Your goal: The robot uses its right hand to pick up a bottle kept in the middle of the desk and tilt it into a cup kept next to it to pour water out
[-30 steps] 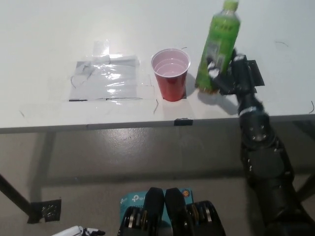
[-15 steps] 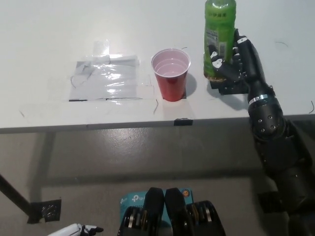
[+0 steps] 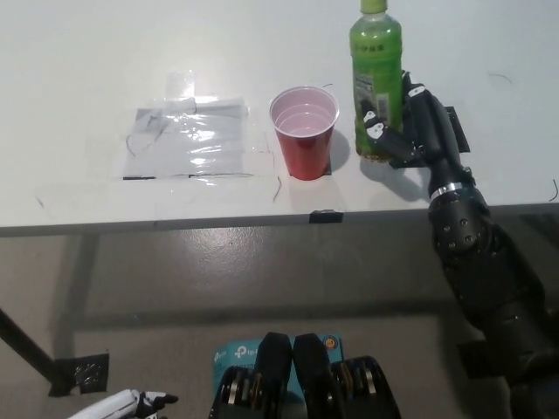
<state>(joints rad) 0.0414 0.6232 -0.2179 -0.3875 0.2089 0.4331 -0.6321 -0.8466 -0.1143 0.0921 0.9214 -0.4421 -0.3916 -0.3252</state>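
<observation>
Nearest us, our white left hand [image 3: 131, 404] is resting at seven o'clock, its state unclear. Farther out at two o'clock, our black right hand [image 3: 410, 131] is gripping the green bottle [image 3: 376, 83], which is held upright just above the desk [image 3: 87, 70]. We are seeing the red cup [image 3: 303, 131] just beside it, toward nine o'clock.

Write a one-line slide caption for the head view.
Black right hand grips upright green bottle beside red cup.

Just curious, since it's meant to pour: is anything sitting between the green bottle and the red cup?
No. In the head view, only bare white desk separates the green bottle from the red cup.
</observation>
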